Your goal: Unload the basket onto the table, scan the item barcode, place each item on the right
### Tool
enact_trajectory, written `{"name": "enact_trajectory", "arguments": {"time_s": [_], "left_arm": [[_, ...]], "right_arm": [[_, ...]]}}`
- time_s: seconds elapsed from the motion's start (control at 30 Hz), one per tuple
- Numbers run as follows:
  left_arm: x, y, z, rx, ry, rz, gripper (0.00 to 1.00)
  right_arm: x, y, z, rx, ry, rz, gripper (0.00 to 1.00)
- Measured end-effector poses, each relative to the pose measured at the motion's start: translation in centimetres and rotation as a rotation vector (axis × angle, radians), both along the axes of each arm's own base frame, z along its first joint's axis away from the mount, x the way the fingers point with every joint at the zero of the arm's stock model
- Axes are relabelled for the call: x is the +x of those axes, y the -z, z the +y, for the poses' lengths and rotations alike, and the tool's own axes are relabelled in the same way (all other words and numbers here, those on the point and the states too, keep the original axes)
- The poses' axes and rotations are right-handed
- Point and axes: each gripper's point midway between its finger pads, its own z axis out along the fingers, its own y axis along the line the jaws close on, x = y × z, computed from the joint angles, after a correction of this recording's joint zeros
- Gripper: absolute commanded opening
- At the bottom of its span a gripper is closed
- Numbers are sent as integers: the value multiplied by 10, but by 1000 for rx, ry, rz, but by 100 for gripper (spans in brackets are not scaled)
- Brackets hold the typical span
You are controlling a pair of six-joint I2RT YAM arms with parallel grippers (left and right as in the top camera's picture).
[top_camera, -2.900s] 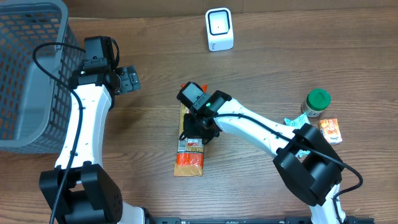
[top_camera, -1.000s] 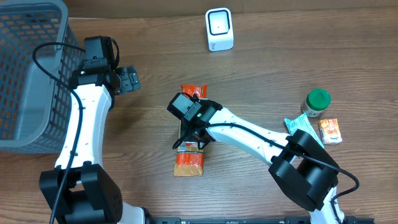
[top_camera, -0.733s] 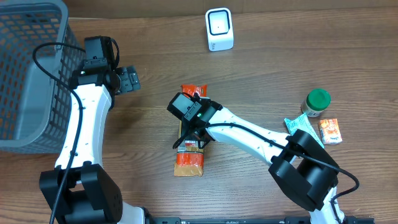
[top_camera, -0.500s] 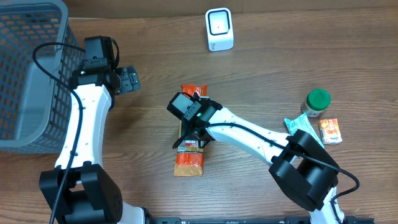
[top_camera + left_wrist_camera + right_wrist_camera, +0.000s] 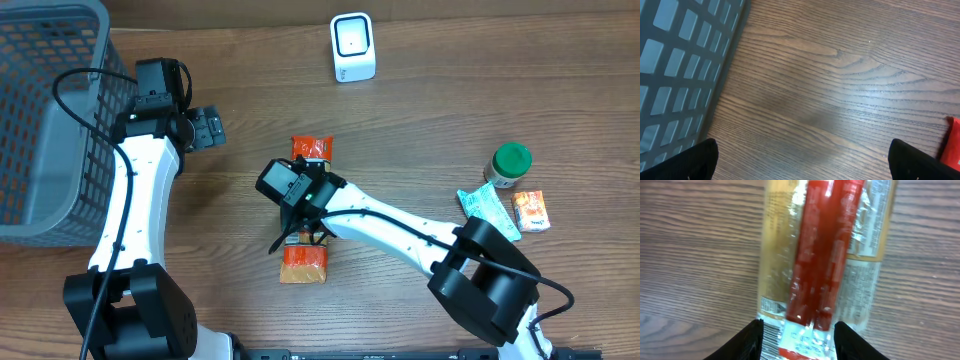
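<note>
The item is a long clear packet (image 5: 304, 262) with orange ends and a red stick inside, lying flat on the wooden table. In the right wrist view the packet (image 5: 825, 255) fills the middle, and its barcode (image 5: 771, 339) shows at the lower left. My right gripper (image 5: 303, 228) hovers over the packet's middle, open, its black fingers (image 5: 749, 341) closer together than the packet's width. The white scanner (image 5: 353, 47) stands at the back of the table. My left gripper (image 5: 205, 128) is open beside the basket with nothing between its fingertips (image 5: 699, 161).
A grey mesh basket (image 5: 50, 120) fills the far left, and its wall (image 5: 680, 65) shows in the left wrist view. At the right sit a green-lidded jar (image 5: 510, 165), a teal sachet (image 5: 488, 210) and a small orange box (image 5: 532, 210).
My right gripper has slid left and toward the packet's near end, baring more of its far orange end, and its jaws have spread wider. The left arm has not moved.
</note>
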Motion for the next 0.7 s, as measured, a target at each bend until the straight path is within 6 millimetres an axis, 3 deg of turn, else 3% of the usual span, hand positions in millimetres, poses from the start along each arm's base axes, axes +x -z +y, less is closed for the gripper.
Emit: {"name": "enact_trajectory", "arguments": {"time_s": [0.7], "left_arm": [[0, 0, 0, 0, 0, 0, 100]], "right_arm": [[-3, 7, -7, -33, 3, 10, 49]]}}
